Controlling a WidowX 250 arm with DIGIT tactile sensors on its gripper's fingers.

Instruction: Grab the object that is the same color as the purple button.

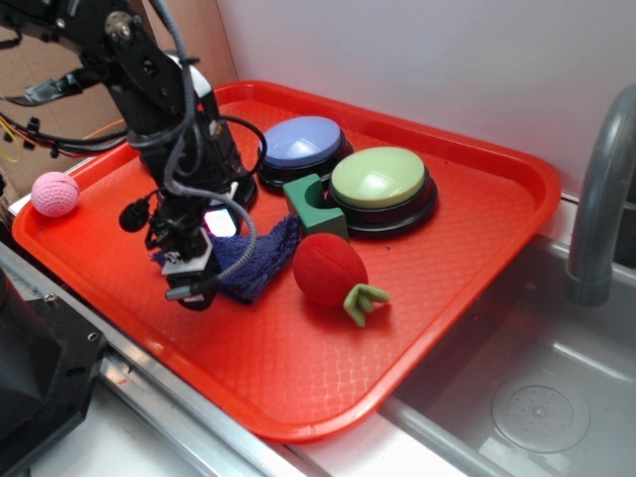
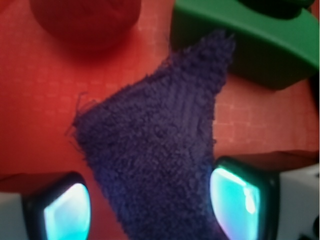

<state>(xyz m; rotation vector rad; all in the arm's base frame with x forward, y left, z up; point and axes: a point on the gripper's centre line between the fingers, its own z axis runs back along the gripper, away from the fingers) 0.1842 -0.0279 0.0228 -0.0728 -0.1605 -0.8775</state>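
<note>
1. Step in hand, as I judge it: the grasp itself. The gripper (image 1: 204, 266) is down at the tray (image 1: 477, 238) with the rag (image 2: 155, 155) between its two fingers (image 2: 65, 212)
2. Finger state: the wrist view shows one pad on each side of the rag's wide end, the right one at the cloth's edge, the left one with a strip of bare tray between it and the cloth. The fingers stand apart, not yet pressed on the cloth
3. Where the rag is: it lies flat on the tray, its broad end between the fingers and its narrow tip pointing away from them, ending just at the block (image 2: 260, 45). The ball (image 2: 85, 20) sits beyond the fingers on the left, apart from the cloth
4. Colour check: the purple button (image 1: 301, 144) stands past the block, well beyond the fingertips, and its top matches the rag in hue. The green-topped button (image 1: 381, 179) beside it does not
5. A pink ball (image 1: 54, 193) rests at the tray's rim behind the arm, well apart from the work
6. Next move, in my judgement: close the fingers squarely on the cloth, taking enough pile to hold, then lift straight up so the tip drags clear of the block
7. Risk noted: the rag is thin and limp, so a shallow pinch may slip
</note>
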